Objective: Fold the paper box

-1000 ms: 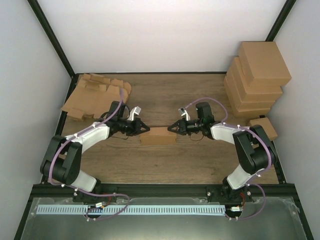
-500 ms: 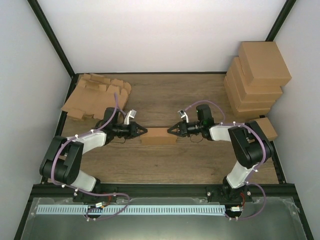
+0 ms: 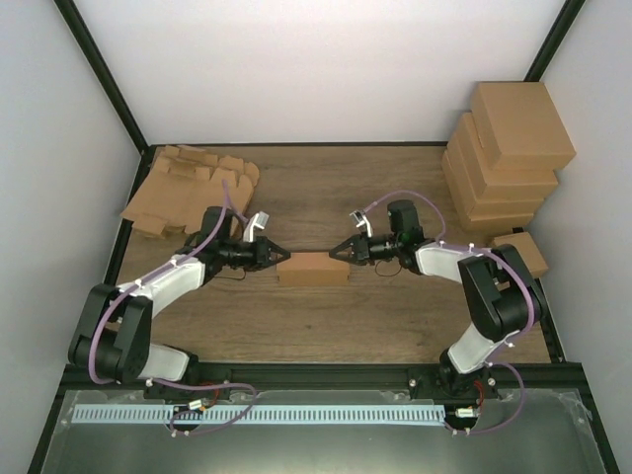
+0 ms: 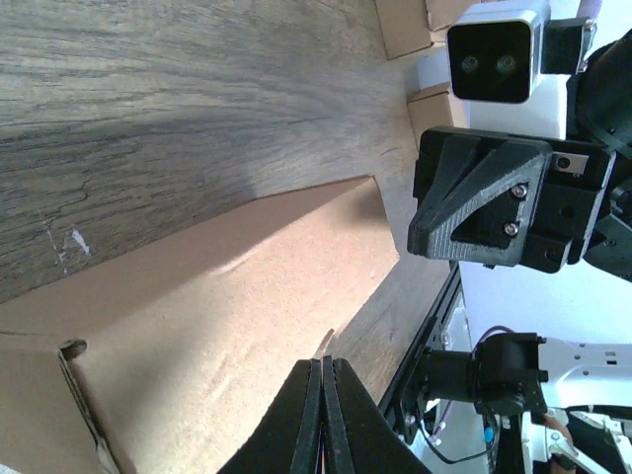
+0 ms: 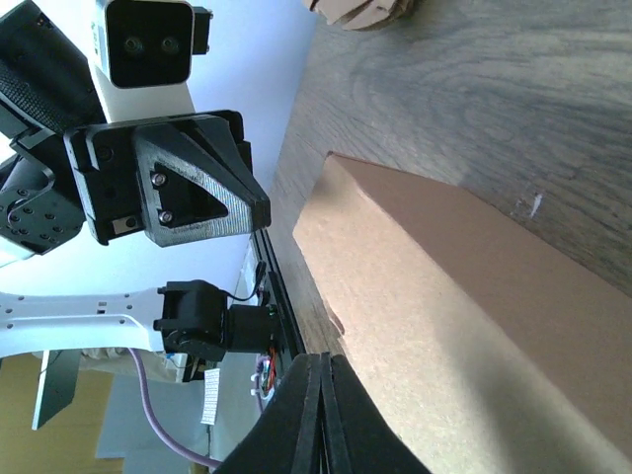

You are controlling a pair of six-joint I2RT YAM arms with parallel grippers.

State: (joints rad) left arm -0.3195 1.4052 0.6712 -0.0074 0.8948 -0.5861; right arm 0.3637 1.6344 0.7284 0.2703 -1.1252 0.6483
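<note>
Brown cardboard, folded into a low, closed paper box [image 3: 313, 268], lies near the middle of the wooden table [image 3: 395, 316], between the 2 arms. The left gripper [image 3: 286, 256] has its fingers pressed together with nothing between them, its tip at the box's left end. The right gripper [image 3: 334, 253] is likewise closed and empty, its tip at the box's right end. Flat box blanks [image 3: 188, 188] lie at the far left corner, and a stack of folded boxes [image 3: 509, 148] stands at the far right.

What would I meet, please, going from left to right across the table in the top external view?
flat cardboard blanks → left gripper → paper box → right gripper → stack of folded boxes
</note>
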